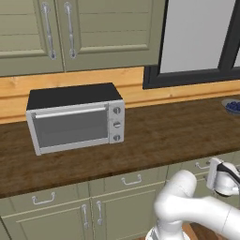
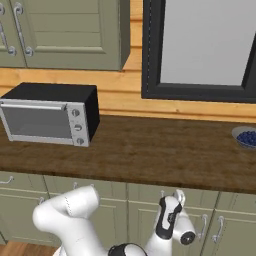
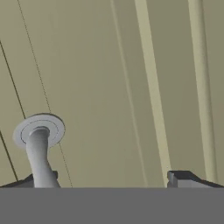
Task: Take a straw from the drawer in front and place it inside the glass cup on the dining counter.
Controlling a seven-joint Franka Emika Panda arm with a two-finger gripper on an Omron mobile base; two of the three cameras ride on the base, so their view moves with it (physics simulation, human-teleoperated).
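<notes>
With the gripper [image 3: 109,179] spread wide against the green drawer front [image 3: 109,78] and its handle [image 3: 38,151] at 9 o'clock, centre the jaws on it before closing; the straw presumably lies inside.

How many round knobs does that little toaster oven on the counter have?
3, stacked in a column on the right side of the toaster oven: top knob, middle knob and bottom knob. None appears hidden.

Even, shadowless rendered light; soft, low-resolution, slightly blurred views.
</notes>
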